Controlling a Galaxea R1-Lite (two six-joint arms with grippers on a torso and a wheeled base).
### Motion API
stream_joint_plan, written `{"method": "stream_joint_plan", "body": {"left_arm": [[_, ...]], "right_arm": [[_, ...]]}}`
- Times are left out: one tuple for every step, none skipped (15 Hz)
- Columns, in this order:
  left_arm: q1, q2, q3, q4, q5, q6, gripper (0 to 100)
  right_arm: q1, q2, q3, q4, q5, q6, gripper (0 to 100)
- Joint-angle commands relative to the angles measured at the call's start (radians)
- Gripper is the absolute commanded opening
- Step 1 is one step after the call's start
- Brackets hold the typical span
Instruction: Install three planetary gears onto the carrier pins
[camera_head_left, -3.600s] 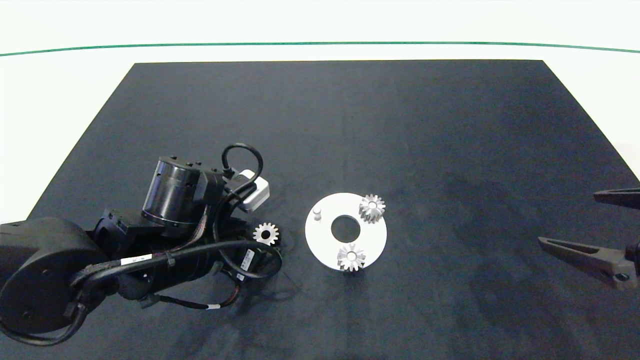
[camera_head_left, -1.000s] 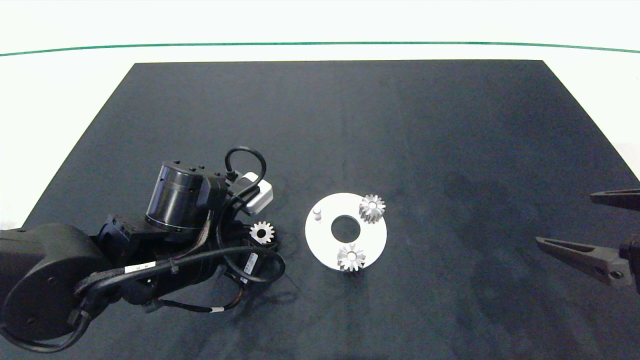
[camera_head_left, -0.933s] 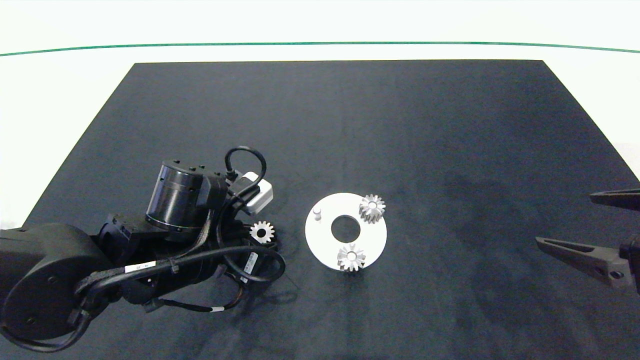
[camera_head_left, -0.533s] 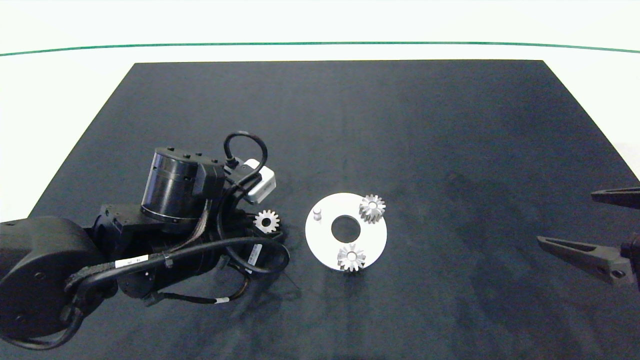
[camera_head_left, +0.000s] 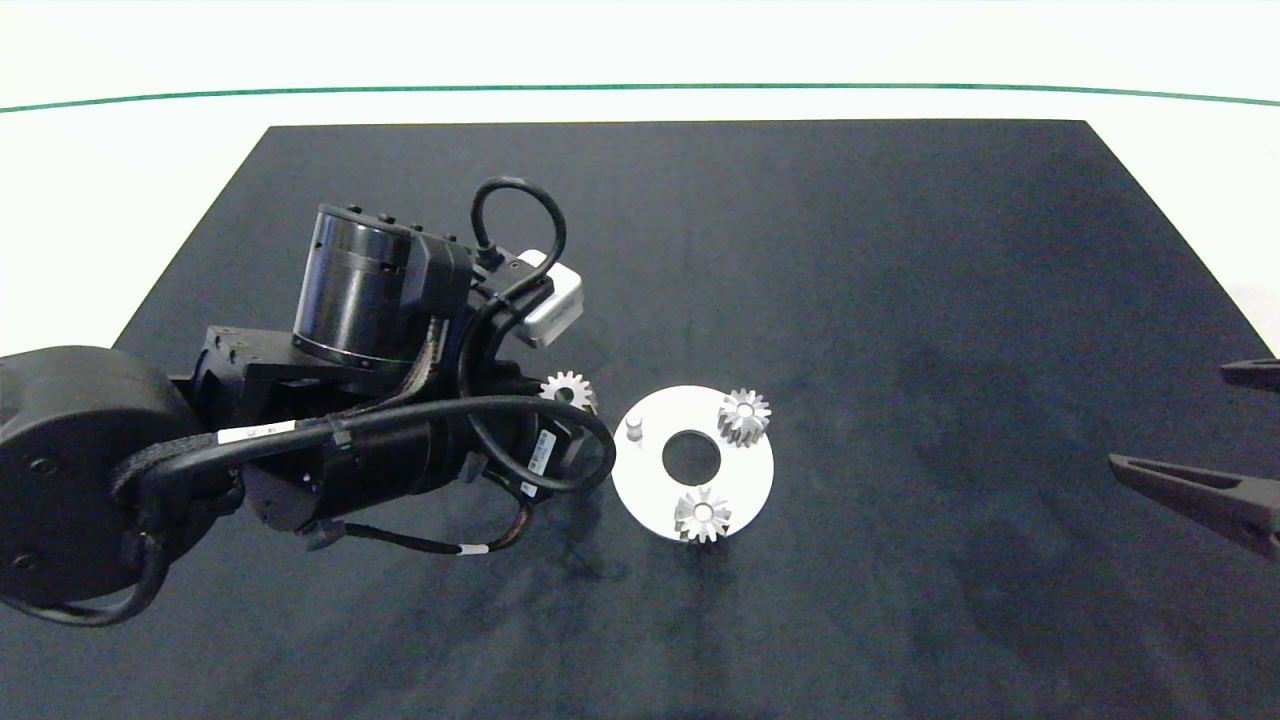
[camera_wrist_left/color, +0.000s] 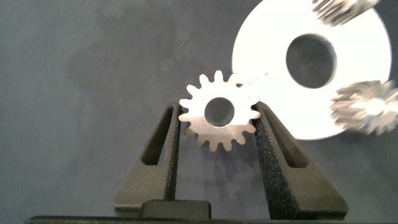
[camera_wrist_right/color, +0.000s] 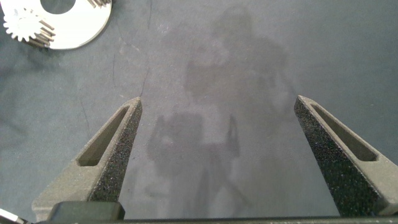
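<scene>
Flat white round disc (camera_head_left: 745, 480) with a large centre hole, lying on a black cloth mat (camera_head_left: 800, 250). Two small silver metal spur gears seated on its pegs: one at 2 o'clock from the hole (camera_head_left: 744, 416), one at 6 o'clock (camera_head_left: 702, 515). One short pale cylindrical peg (camera_head_left: 633, 428) at 10 o'clock stands bare. Third silver spur gear (camera_wrist_left/color: 219, 112) clamped flat by its toothed rim between the grey fingers of the left gripper (camera_wrist_left/color: 219, 127); the left wrist view shows the grip and the gear overlapping the disc's edge, whereas the head view shows only part of that gear (camera_head_left: 568, 389) past the dark arm, just beside the disc at 10 o'clock, with the fingers hidden. Right gripper (camera_wrist_right/color: 217, 149) drawing away at the mat's 3 o'clock edge, fingers spread wide over bare cloth, well apart from the disc.
</scene>
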Motion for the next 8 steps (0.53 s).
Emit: {"method": "stream_joint_plan", "body": {"left_arm": [[-0.038,0.041,-0.043,0.000,0.002,-0.001,0],[-0.058,0.047,-0.054,0.000,0.002,-0.001,0],[-0.080,0.062,-0.065,0.000,0.002,-0.001,0],[-0.089,0.078,-0.069,0.000,0.007,-0.001,0],[-0.100,0.084,-0.075,0.000,0.012,-0.001,0],[-0.101,0.091,-0.077,-0.002,0.015,-0.001,0],[-0.101,0.096,-0.078,-0.002,0.025,0.001,0],[-0.100,0.101,-0.078,-0.002,0.039,0.004,0]], "right_arm": [[0.001,-0.037,-0.011,0.002,0.005,-0.003,100],[0.001,-0.048,-0.012,0.002,0.012,-0.003,100],[0.001,-0.054,-0.017,0.002,0.015,-0.003,100],[0.001,-0.055,-0.018,0.003,0.015,-0.003,100],[0.001,-0.059,-0.020,0.003,0.015,-0.003,100],[0.001,-0.060,-0.020,0.005,0.015,-0.003,100],[0.001,-0.062,-0.020,0.005,0.015,-0.003,100],[0.001,-0.060,-0.020,0.005,0.015,-0.003,100]]}}
